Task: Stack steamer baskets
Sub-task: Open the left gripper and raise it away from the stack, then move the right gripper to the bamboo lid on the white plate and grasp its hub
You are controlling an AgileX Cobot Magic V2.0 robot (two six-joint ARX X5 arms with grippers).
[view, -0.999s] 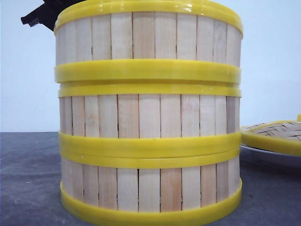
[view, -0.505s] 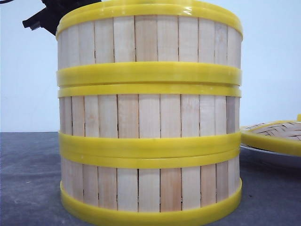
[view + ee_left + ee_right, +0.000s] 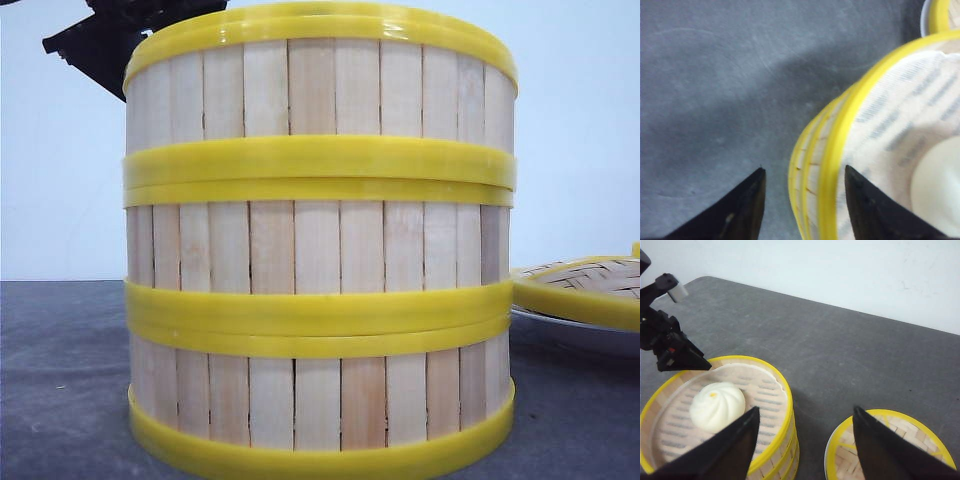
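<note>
Stacked steamer baskets, left tool apart — straddling top rim, right tool apart — above

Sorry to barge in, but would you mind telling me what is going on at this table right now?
Three steamer baskets stand stacked in one column on the grey table. The left claw is open, its fingers straddling the top basket's rim, apparently setting it down or letting go. A white bun sits in that top basket. The right claw hangs open above, holding nothing. The woven lid rests on a plate alongside.
</note>
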